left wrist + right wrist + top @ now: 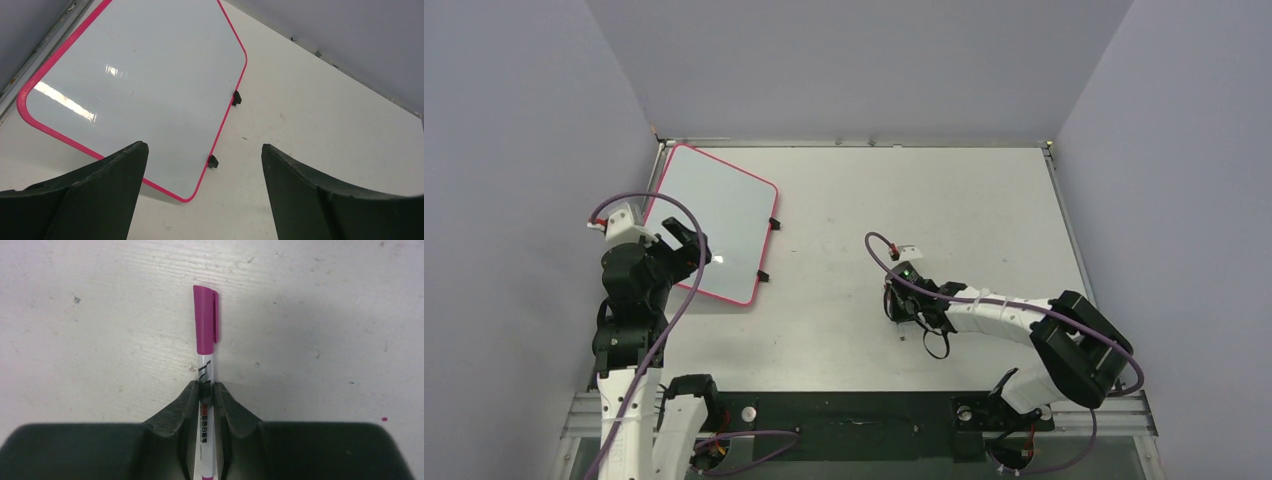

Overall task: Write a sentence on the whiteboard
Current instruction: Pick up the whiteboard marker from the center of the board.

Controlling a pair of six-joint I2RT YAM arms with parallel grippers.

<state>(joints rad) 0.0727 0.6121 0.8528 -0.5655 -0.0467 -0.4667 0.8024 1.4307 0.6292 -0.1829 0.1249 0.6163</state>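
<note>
1. Right wrist view: the right arm's jaws are closed on a slim white marker with a magenta cap [205,330], pinching its printed barrel. Its long axis runs straight out ahead of the jaws, cap end leading and low over the white surface [964,200]; whether it touches is unclear.
2. The cap is on, so writing likely has to wait until it comes off.
3. Top external view: the glossy white whiteboard with a thin pink-red frame [709,215] lies flat at the far left of the surface, turned slightly askew. It sits well apart from the marker, to the left of it and farther from the bases.
4. No sentence shows on the board; its face is blank apart from glare.
5. The left arm is much the nearer one. Its jaws stand wide open and empty above the board's near corner.
6. Two small black clips [236,97] sit on the board's right edge, the side the marker would approach from. Nothing else lies between.
</note>
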